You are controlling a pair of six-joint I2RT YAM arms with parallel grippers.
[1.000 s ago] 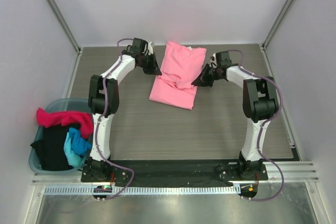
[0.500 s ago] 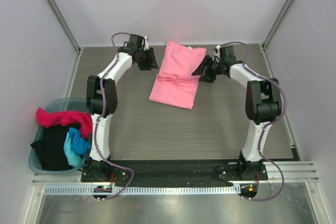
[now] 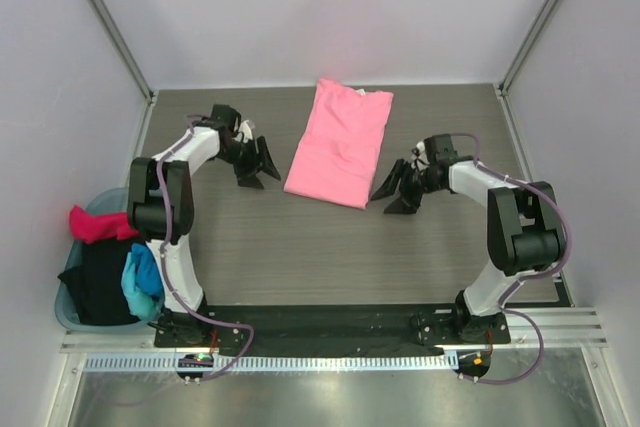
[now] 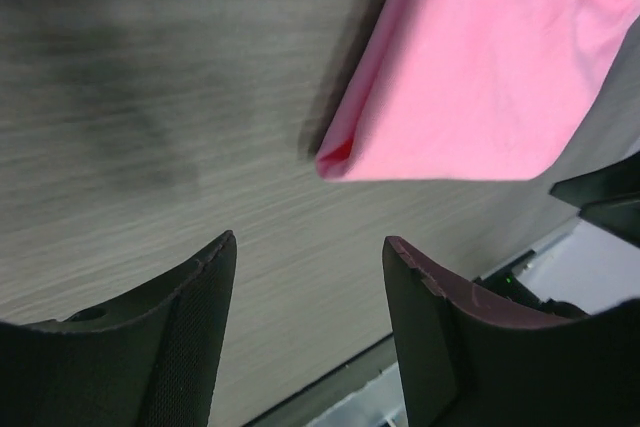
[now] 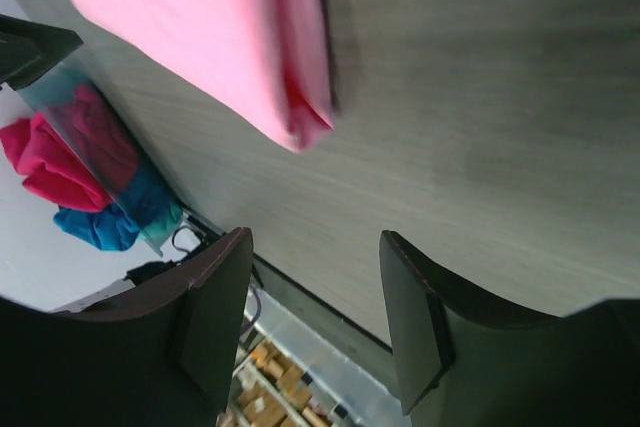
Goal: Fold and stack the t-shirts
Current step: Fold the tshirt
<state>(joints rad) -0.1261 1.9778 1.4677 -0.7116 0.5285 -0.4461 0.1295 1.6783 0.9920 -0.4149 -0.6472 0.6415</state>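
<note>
The light pink soft cloth t-shirt (image 3: pixel 338 142) lies folded narrow, far-centre on the grey counter (image 3: pixel 300 247). Left fingers (image 4: pixel 180 347) and right fingers (image 5: pixel 425 327) gape wide, empty, beside its near corners. Light, limp cloth: probably best pinched at those corners.

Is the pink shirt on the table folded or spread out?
Folded. The pink t-shirt lies as a narrow strip, no sleeves sticking out, its near corner doubled over.

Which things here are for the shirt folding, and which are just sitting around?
For the job: light pink cloth t-shirt.
Just there: magenta cloth t-shirt, black cloth t-shirt, bright blue cloth t-shirt, teal plastic basket, grey wood-grain table.
</note>
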